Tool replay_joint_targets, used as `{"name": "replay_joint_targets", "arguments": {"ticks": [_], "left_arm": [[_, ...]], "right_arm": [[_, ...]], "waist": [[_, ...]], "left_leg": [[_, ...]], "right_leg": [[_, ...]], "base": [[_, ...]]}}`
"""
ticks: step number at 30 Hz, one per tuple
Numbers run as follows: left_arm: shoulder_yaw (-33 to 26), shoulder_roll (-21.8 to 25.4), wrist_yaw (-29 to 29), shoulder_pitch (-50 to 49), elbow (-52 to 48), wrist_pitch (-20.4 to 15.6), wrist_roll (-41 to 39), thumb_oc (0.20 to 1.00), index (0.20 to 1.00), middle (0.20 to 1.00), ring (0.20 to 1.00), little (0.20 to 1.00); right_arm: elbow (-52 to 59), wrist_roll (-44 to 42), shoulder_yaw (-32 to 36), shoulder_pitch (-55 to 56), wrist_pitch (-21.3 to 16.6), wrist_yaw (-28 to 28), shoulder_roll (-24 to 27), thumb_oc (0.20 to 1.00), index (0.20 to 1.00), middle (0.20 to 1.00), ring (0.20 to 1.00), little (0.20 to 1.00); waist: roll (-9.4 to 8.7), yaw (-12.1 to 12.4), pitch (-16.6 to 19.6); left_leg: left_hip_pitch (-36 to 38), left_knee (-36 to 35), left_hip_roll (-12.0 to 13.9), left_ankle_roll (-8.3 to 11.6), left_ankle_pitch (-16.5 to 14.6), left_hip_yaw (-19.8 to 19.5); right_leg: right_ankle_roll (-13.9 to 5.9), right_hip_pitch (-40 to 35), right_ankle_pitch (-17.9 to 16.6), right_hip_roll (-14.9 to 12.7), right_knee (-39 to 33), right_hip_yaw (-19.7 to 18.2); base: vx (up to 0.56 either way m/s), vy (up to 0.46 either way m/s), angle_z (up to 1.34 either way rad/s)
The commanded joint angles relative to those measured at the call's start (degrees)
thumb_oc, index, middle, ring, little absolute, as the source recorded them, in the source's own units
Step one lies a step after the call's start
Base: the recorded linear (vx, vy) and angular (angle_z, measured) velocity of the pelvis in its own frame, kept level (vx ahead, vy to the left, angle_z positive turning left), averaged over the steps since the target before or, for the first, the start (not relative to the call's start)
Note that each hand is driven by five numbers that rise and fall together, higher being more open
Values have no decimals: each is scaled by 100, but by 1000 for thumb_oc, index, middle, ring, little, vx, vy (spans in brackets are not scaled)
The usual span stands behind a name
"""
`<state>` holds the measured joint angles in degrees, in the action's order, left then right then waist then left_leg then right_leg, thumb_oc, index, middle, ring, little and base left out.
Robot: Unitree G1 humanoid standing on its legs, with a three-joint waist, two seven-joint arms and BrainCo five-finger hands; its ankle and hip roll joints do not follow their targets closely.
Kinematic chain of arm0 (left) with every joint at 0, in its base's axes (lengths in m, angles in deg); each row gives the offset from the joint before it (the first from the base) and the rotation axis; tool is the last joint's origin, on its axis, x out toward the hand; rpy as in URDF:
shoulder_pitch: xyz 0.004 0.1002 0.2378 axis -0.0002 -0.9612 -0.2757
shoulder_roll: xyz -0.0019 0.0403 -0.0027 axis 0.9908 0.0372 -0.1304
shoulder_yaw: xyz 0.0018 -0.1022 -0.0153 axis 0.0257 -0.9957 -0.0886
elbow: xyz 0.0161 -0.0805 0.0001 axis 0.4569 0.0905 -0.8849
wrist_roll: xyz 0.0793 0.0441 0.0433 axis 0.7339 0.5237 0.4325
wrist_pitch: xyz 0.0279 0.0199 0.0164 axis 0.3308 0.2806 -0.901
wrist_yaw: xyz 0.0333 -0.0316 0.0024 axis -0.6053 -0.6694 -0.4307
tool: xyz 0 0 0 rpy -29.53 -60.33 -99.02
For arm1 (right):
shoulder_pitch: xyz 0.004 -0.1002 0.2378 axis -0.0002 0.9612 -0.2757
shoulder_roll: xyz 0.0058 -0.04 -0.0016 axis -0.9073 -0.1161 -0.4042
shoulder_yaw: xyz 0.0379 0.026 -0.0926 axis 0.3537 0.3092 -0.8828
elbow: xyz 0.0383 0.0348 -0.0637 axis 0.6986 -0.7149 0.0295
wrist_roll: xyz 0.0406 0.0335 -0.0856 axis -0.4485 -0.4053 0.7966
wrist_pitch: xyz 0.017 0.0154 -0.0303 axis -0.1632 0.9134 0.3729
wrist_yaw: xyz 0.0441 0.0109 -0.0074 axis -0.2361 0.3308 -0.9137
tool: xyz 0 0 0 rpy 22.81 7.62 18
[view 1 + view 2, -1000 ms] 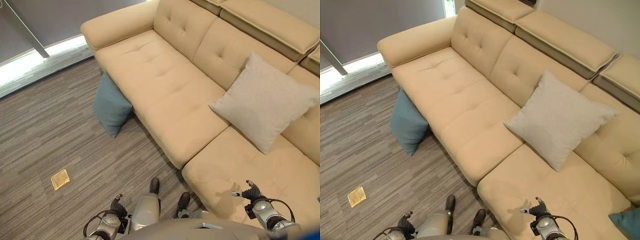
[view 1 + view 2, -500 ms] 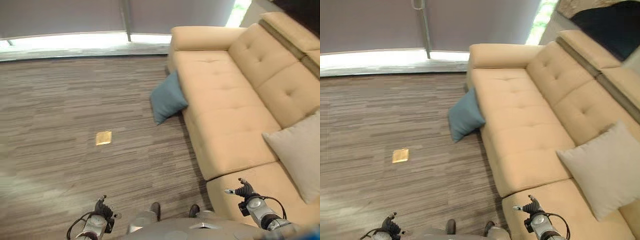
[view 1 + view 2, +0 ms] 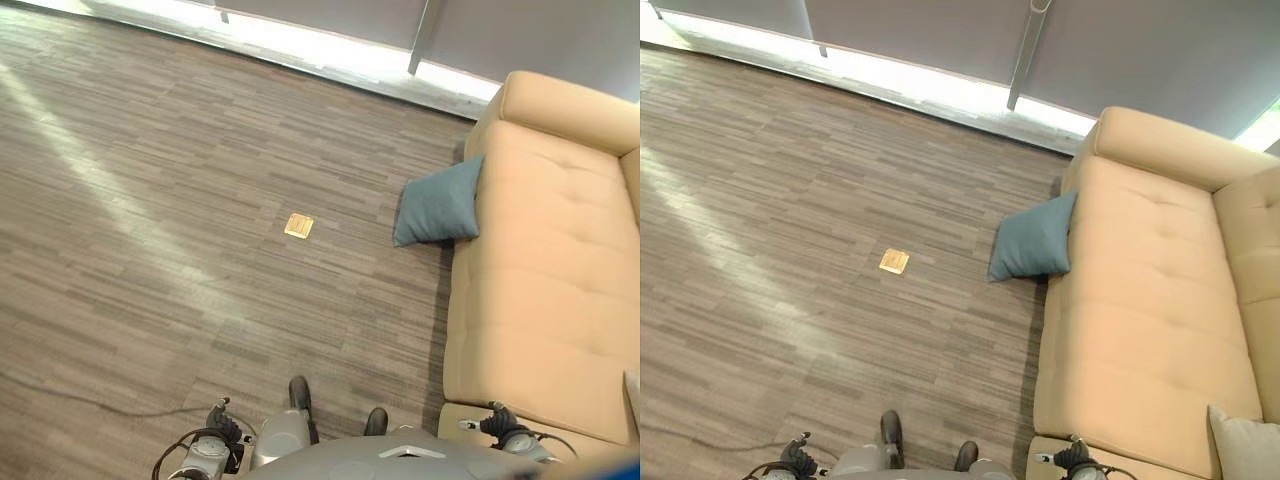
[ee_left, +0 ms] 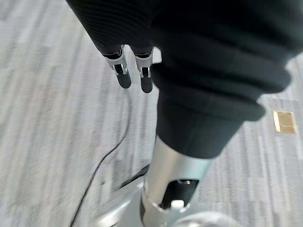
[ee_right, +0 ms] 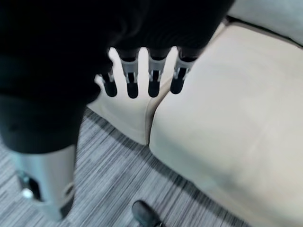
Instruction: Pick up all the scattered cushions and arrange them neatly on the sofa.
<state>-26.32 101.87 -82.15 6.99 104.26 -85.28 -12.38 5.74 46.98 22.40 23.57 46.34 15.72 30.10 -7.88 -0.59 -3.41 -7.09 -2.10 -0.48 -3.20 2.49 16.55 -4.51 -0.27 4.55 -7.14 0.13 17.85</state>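
Note:
A blue-grey cushion (image 3: pixel 437 203) stands on the wood floor, leaning against the front of the beige sofa (image 3: pixel 545 290) near its armrest. A corner of a light grey cushion (image 3: pixel 1245 448) rests on the sofa seat at the lower right. My left hand (image 3: pixel 222 425) hangs low over the floor, fingers (image 4: pixel 124 75) straight and holding nothing. My right hand (image 3: pixel 497 421) hangs by the sofa's front corner, its fingers (image 5: pixel 132 82) relaxed and open above the seat edge. Both hands are far from the blue-grey cushion.
A small brass floor plate (image 3: pixel 298 225) sits in the floor to the left of the blue-grey cushion. Curtained windows with a bright strip (image 3: pixel 930 90) run along the far side. A wide stretch of floor (image 3: pixel 150 200) lies to the left.
The whole view has swung left: the sofa now sits at the right edge and more floor shows. The cushions have not moved; both hands still hang low.

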Motion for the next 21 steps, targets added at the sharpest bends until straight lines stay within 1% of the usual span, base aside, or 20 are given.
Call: {"name": "replay_joint_targets", "arguments": {"ticks": [1, 2, 3, 4, 5, 6, 7, 8, 11, 12, 13, 14, 15, 16, 17, 18, 20, 21], "left_arm": [[-94, 52, 70, 225, 96, -74, 71, 1000, 1000, 1000, 1000, 1000], [-105, 83, 69, 241, 84, -85, 64, 1000, 1000, 1000, 1000, 1000], [-133, 148, 54, 290, 64, -76, 34, 1000, 1000, 1000, 1000, 1000], [-131, 168, 46, 315, 53, -77, 16, 1000, 1000, 1000, 1000, 1000], [-130, 191, 37, 330, 48, -105, 10, 1000, 1000, 1000, 1000, 1000], [-120, 195, 34, 329, 39, -116, -10, 1000, 1000, 1000, 1000, 1000], [-75, 173, 38, 319, 46, -120, 5, 1000, 1000, 1000, 1000, 1000], [-64, 159, 41, 315, 61, -121, 25, 1000, 1000, 1000, 1000, 1000], [-41, 85, 92, 356, 161, -67, 28, 1000, 1000, 1000, 1000, 1000], [-60, 74, 95, 361, 177, -82, 36, 1000, 1000, 1000, 1000, 1000], [-70, 52, 71, 335, 176, -91, 60, 1000, 1000, 1000, 1000, 1000], [-20, 7, 84, 318, 206, -81, 124, 1000, 1000, 1000, 1000, 1000], [5, -14, 75, 327, 196, -85, 131, 1000, 1000, 1000, 1000, 1000], [39, -38, 83, 347, 166, -86, 129, 1000, 1000, 1000, 1000, 1000], [70, -25, 95, 369, 121, -77, 136, 1000, 1000, 1000, 1000, 1000], [130, -13, 99, 452, 61, -89, 110, 1000, 1000, 1000, 1000, 1000], [187, -6, 89, 516, -4, -93, 66, 1000, 1000, 1000, 1000, 1000], [207, -12, 95, 526, -34, -86, 38, 1000, 1000, 1000, 1000, 1000]], "right_arm": [[44, 123, -98, -173, 20, 2, 144, 1000, 1000, 1000, 1000, 1000], [71, 139, -119, -197, 14, -6, 124, 1000, 1000, 1000, 1000, 1000], [138, 175, -161, -271, 16, -9, 120, 1000, 1000, 1000, 1000, 1000], [174, 189, -192, -320, 6, -7, 114, 1000, 1000, 1000, 1000, 1000], [241, 219, -252, -361, -34, 10, 114, 1000, 1000, 1000, 1000, 1000], [300, 247, -288, -391, -43, 12, 127, 1000, 1000, 1000, 1000, 1000], [319, 246, -317, -380, -50, 23, 137, 1000, 1000, 1000, 1000, 1000], [307, 246, -323, -384, -45, 22, 149, 1000, 1000, 1000, 1000, 1000], [248, 260, -331, -378, 4, 1, 188, 1000, 1000, 1000, 1000, 1000], [223, 252, -308, -346, 9, 8, 200, 1000, 1000, 1000, 1000, 1000], [201, 283, -305, -322, 21, 16, 195, 1000, 1000, 1000, 1000, 1000], [136, 267, -234, -228, 43, 29, 193, 1000, 1000, 1000, 1000, 1000], [91, 204, -183, -150, 45, 40, 206, 1000, 1000, 1000, 1000, 1000], [85, 174, -153, -122, 42, 29, 217, 1000, 1000, 1000, 1000, 1000], [70, 159, -127, -110, 70, 42, 243, 1000, 1000, 1000, 1000, 1000], [69, 107, -147, -130, 51, 71, 281, 1000, 1000, 1000, 1000, 1000], [71, 35, -154, -154, 46, 77, 299, 1000, 1000, 1000, 1000, 1000], [72, 14, -158, -158, 59, 69, 302, 1000, 1000, 1000, 1000, 1000]], "waist": [[55, 78, 174], [62, 97, 161], [94, 114, 77], [119, 121, 26], [153, 113, -9], [212, 102, -38], [218, 56, -41], [206, 40, -43], [181, -80, -113], [156, -88, -110], [140, -99, -114], [97, -136, -48], [73, -175, -7], [41, -206, -8], [-5, -211, -44], [-69, -196, -101], [-126, -196, -115], [-150, -181, -111]], "left_leg": [[-125, 230, -58, 483, -422, -661], [-83, 217, -72, 456, -447, -668], [-26, 239, -73, 419, -487, -718], [-3, 257, -63, 391, -504, -749], [31, 271, -50, 379, -525, -793], [160, 233, -37, 379, -540, -859], [324, 125, -116, 397, -550, -960], [413, 63, -159, 403, -563, -993], [618, -47, -298, 395, -653, -1154], [675, 6, -355, 383, -734, -1233], [737, 25, -362, 393, -784, -1184], [779, 167, -346, 444, -978, -1233], [730, 537, -311, 541, -1155, -1207], [603, 913, -284, 652, -1147, -1166], [265, 1522, -207, 747, -1080, -1122], [-48, 2092, -205, 813, -926, -1123], [-463, 2589, -94, 778, -1006, -1047], [-558, 2536, -54, 727, -1068, -1001]], "right_leg": [[-557, 397, -428, 158, 63, -620], [-557, 457, -398, 116, 302, -627], [-565, 637, -445, 51, 803, -655], [-566, 773, -462, 39, 1104, -692], [-572, 871, -482, 74, 1325, -746], [-512, 1083, -442, 148, 1570, -806], [-449, 1197, -366, 340, 1302, -925], [-447, 1227, -401, 418, 1109, -954], [-515, 1500, -740, 552, 512, -940], [-549, 1375, -737, 516, 275, -919], [-565, 1333, -794, 483, 282, -882], [-527, 1216, -746, 507, 235, -1052], [-499, 1081, -735, 462, 155, -991], [-470, 984, -712, 459, 122, -1029], [-421, 916, -692, 426, 91, -1020], [-354, 810, -686, 395, 34, -1031], [-306, 684, -646, 363, -97, -1008], [-312, 622, -621, 353, -149, -1006]], "base": [[124, 181, 11], [96, 156, 5], [92, 147, 1], [117, 138, -3], [153, 118, 6], [277, 115, 24], [298, 86, 27], [297, 40, 28], [244, -4, 26], [259, -27, 25], [353, -73, 36], [398, -114, 36], [403, -147, 31], [231, -116, 30], [133, -100, 51], [71, -73, 51], [121, -48, -4], [250, -8, -33]]}}
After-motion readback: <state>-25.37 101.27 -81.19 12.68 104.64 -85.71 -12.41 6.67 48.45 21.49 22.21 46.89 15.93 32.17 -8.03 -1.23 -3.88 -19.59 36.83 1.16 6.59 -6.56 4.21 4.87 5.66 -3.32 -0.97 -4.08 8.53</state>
